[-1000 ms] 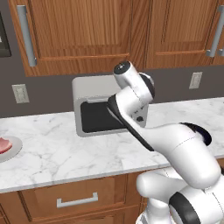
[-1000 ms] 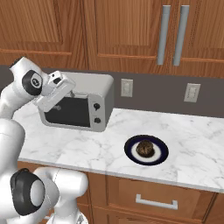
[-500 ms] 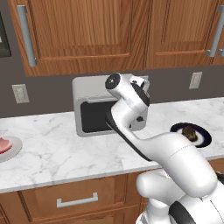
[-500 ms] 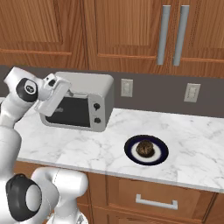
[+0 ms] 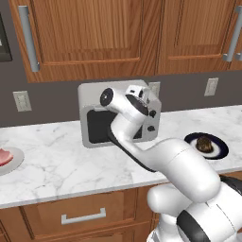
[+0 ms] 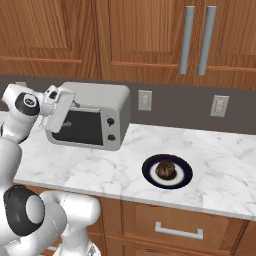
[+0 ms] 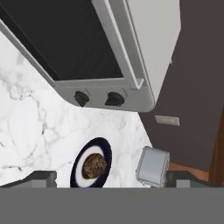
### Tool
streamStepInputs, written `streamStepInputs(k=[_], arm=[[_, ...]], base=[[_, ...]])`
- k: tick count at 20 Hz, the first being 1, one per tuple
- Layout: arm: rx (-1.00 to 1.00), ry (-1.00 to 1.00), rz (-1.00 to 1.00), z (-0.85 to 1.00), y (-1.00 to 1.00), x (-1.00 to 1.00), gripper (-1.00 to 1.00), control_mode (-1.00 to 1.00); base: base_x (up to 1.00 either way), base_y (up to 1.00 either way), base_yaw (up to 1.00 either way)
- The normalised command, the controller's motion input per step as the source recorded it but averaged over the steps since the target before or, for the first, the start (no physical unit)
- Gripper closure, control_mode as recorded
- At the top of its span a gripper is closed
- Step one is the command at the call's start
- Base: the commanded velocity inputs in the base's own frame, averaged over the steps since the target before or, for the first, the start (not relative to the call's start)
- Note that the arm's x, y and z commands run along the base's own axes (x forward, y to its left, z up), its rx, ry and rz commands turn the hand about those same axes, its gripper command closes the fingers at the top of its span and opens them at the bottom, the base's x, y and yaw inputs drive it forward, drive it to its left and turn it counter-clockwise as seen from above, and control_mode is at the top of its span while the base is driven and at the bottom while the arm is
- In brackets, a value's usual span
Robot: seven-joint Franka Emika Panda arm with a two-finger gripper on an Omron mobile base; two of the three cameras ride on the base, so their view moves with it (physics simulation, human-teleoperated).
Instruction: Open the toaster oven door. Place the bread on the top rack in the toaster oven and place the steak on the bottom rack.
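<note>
Cupboards (image 6: 150, 30) of brown wood fill the top of both base views. Below them the white marble table (image 6: 215, 165) runs across the middle of each frame.

Next in size is the toaster oven (image 6: 92, 116), a silver box at the middle left of the right base view and at the center of the left base view (image 5: 118, 118). Its door (image 7: 65, 48) looks shut, so the first step, opening it, is not yet done. Dark glass hides the racks.

White arm parts sit in front of the oven's top. The tool (image 6: 56, 107) is at the upper left corner of the oven in the right base view. Two dark finger tips (image 7: 41, 177) poke up at the bottom of the hand view. They sit wide apart, with nothing between them.

To do this step well, I think the tool should come down to the thin bar handle near the top edge of the door, close on its middle, and pull out and down in a curve, because the door swings from its bottom edge. I cannot see the handle clearly.

Bread (image 6: 165, 170) sits on a dark plate (image 6: 150, 176) at the lower middle of the right base view. Steak (image 5: 4, 157) lies on a pale plate (image 5: 16, 160) at the left edge of the left base view.

Two black knobs (image 7: 114, 99) sit at the middle of the hand view.

No words or brand names can be read anywhere.
</note>
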Motion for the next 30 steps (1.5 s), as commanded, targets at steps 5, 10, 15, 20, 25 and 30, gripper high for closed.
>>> streamStepInputs(k=[5, 10, 15, 20, 25, 30], arm=[[-0.05, -0.09, 0.00, -0.01, 0.00, 0.30, -1.00, -1.00], [0.00, -0.17, 0.09, 0.00, 0.03, 0.19, -1.00, -1.00], [-0.01, -0.08, 0.02, -0.09, 0.02, 0.19, -1.00, -1.00], [-0.03, -0.01, 0.05, -0.51, 0.16, 0.35, -1.00, -1.00], [0.00, -0.14, 0.05, -0.03, 0.10, 0.38, -1.00, -1.00], [0.00, -0.06, 0.03, -0.26, 0.17, 0.48, -1.00, -1.00]], base=[[0.00, 0.00, 0.00], [0.00, 0.00, 0.00], [0.00, 0.00, 0.00], [0.00, 0.00, 0.00], [0.00, 0.00, 0.00], [0.00, 0.00, 0.00]])
